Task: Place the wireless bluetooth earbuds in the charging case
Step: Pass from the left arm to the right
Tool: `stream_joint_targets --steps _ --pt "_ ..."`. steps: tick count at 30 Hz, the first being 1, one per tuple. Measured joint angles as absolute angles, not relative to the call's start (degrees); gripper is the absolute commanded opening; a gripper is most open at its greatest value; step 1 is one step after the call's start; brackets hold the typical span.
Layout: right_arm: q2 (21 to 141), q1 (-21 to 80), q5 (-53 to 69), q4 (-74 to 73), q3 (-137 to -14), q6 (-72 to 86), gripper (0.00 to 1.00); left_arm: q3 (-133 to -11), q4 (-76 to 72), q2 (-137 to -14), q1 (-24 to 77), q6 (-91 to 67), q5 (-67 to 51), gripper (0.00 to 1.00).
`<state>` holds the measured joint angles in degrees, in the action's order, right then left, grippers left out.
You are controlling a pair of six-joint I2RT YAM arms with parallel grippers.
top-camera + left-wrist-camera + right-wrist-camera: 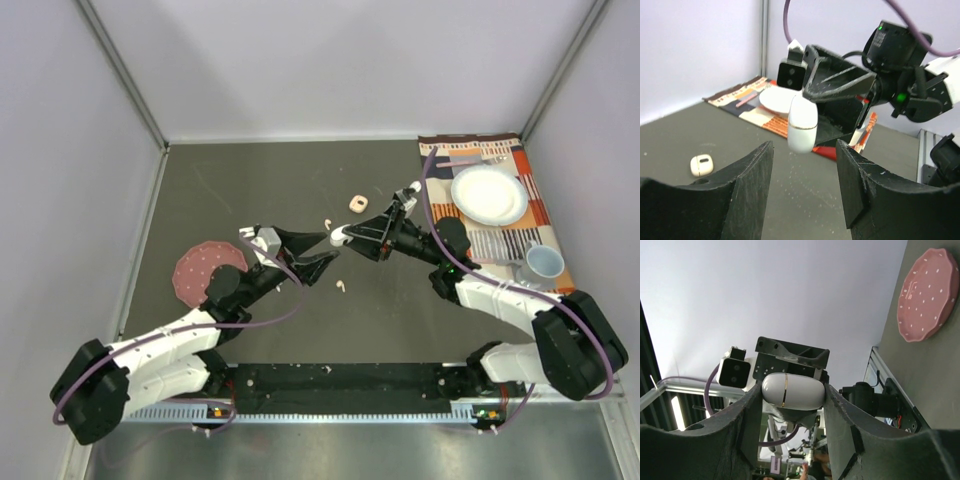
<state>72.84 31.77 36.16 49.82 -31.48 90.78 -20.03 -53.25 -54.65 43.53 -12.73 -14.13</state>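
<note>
We find the right tool [792, 390] clamped on the closed white charging case [801, 393], held clear of the desk [250, 180], likely to present its lid. The left tool [804, 150] stands open and empty, facing the case. A white earbud [342, 285] lies below both tools.

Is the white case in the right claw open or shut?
Shut. The case, clamped in the right claw, shows only a thin gold seam line between its halves; no gap appears in either wrist view.

Table [250, 190]: dark grey, scuffed.
Left: pink dotted plate [208, 270].
Far right: striped placemat [500, 243].
Middle: small peach case [355, 204], far earbud [325, 221] near it, near earbud [342, 285] apart.
</note>
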Motion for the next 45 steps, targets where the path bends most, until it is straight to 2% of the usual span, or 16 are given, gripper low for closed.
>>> stream_joint_targets --steps 8,20,28,36,45 --pt "72.84 31.77 36.07 50.17 -31.48 91.33 0.26 -20.27 -59.64 -59.22 43.55 -14.0 -17.56 0.51" --pt "72.93 31.77 36.12 51.2 -31.46 91.72 0.26 -21.02 -63.94 -63.61 43.46 -15.2 -18.09 0.46" --pt "73.78 31.77 36.12 52.38 -31.07 92.18 0.26 -21.02 -66.78 -65.47 43.48 -16.8 -16.84 0.46" --pt "74.0 31.77 36.16 52.82 -30.39 92.73 0.27 -21.32 -68.88 -67.35 43.46 -17.91 -16.73 0.4" --pt "74.0 31.77 36.29 53.8 -30.39 93.1 0.27 -21.87 -69.14 -67.79 43.4 -18.09 -16.69 0.41"
